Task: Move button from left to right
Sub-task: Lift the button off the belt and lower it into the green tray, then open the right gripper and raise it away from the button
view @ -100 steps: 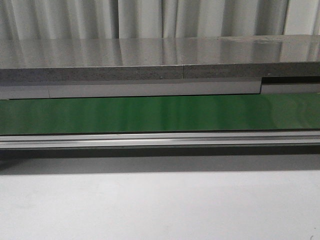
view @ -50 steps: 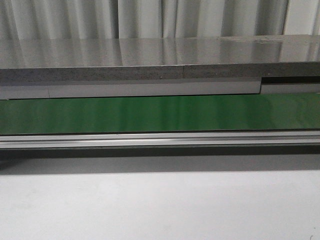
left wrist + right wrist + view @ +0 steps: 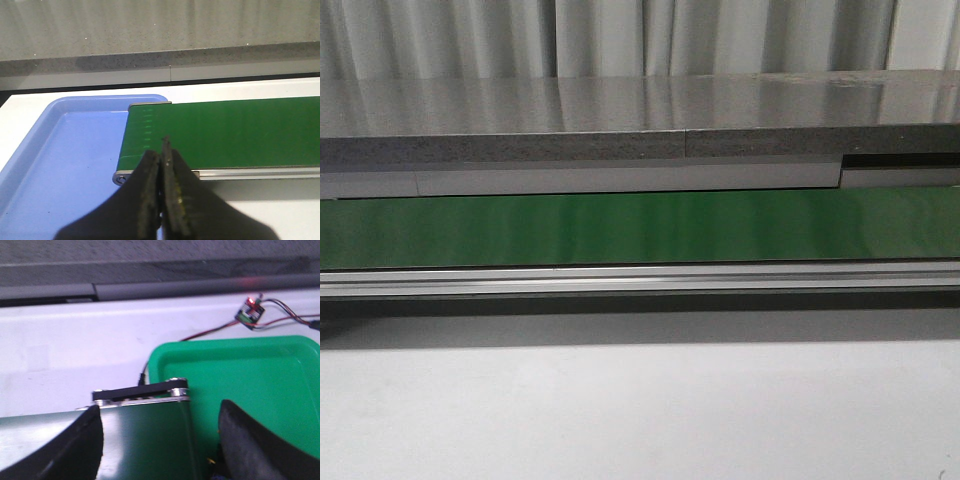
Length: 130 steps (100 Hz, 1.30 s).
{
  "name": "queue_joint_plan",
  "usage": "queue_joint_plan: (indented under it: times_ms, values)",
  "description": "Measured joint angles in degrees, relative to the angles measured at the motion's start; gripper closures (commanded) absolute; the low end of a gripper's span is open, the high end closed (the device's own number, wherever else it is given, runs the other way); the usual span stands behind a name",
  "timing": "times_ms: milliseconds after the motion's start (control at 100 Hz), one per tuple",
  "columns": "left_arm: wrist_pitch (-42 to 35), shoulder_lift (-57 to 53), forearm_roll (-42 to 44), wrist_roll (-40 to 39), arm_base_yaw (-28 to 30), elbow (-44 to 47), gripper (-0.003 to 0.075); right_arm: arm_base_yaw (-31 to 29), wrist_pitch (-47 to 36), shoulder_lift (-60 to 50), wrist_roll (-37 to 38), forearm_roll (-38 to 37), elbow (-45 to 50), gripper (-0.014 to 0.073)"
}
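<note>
Nowhere, in any of the three views, does the button show, so where it lies cannot be told; the green belt (image 3: 640, 228) runs bare, the blue tray (image 3: 60, 160) at its left end holds nothing, and the green tray (image 3: 250, 385) at the right end shows no button either; the left gripper (image 3: 164, 150) has its jaws pressed together on nothing; the right gripper (image 3: 160, 440) has them wide apart over the belt's end; the move looks under way; no writing is legible, only a small circuit board (image 3: 250, 310) with a red light on the white counter (image 3: 75, 345).
</note>
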Motion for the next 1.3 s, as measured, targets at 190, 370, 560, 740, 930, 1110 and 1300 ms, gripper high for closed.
queue_joint_plan:
  times_ms: [190,370,560,740,930,1110,1300]
  values:
    - [0.00,0.00,0.00,0.00,0.00,0.00,0.0739,6.43,-4.48,-9.89,0.10,0.56,7.74,0.0093]
    - [0.00,0.00,0.00,0.00,0.00,0.00,0.0739,11.36,-9.22,-20.55,0.10,0.69,18.01,0.0093]
    - [0.00,0.00,0.00,0.00,0.00,0.00,0.0739,13.84,-13.76,-33.28,0.10,0.91,29.85,0.0093]
    - [0.00,0.00,-0.10,0.00,0.00,0.00,0.0739,14.02,-15.88,-45.99,0.10,0.91,40.45,0.0093]
    - [0.00,0.00,-0.10,0.00,0.00,0.00,0.0739,14.02,-15.59,-58.80,0.10,0.91,48.64,0.0095]
    - [0.00,0.00,-0.10,0.00,0.00,0.00,0.0739,14.02,-13.56,-67.27,0.10,0.91,52.76,0.0173]
    - [0.00,0.00,-0.10,0.00,0.00,0.00,0.0739,14.02,-13.24,-69.27,0.10,0.91,53.82,0.0411]
